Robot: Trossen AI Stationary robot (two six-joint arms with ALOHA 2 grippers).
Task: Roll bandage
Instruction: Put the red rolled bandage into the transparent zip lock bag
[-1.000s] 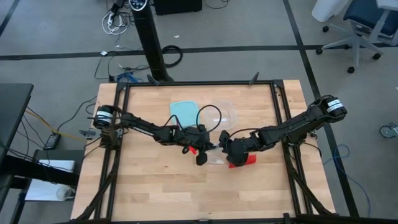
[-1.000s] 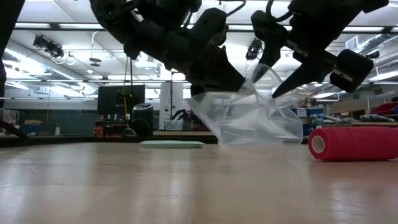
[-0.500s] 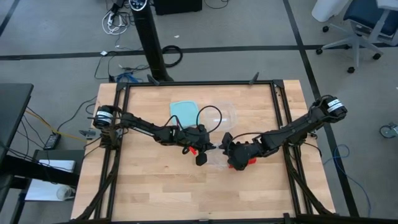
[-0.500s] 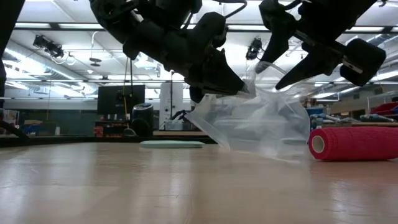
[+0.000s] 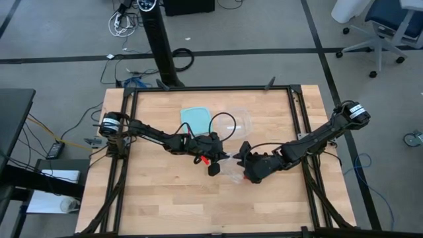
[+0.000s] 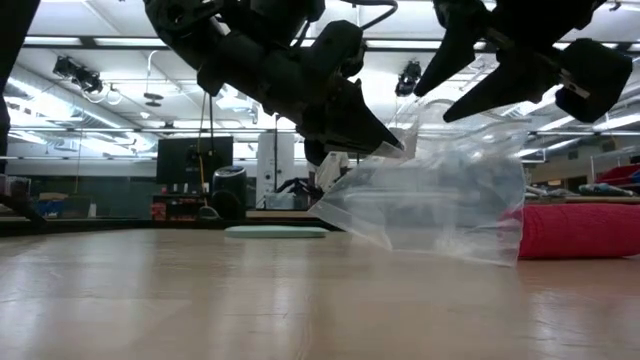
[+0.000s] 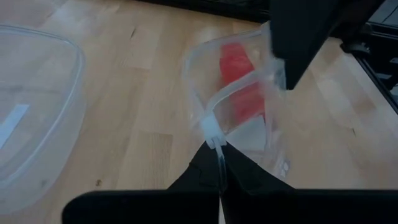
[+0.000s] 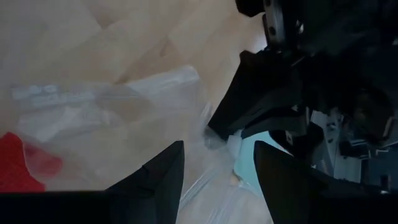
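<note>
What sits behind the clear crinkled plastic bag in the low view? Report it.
Behind the clear crinkled plastic bag, pinched by the left gripper, lies the bright red bandage roll on the table. The bag covers its near end, so only part shows.

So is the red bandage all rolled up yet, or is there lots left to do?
Done: the bandage already lies as a roll on the table. In hand: the left gripper pinches the clear bag's rim, the right gripper hovers open over it. Left: the roll looks still outside the bag.

Around your wooden table you see grey floor crossed by dark lines, with a blue chair and cables. Ceiling lights and a dark monitor lie beyond.
</note>
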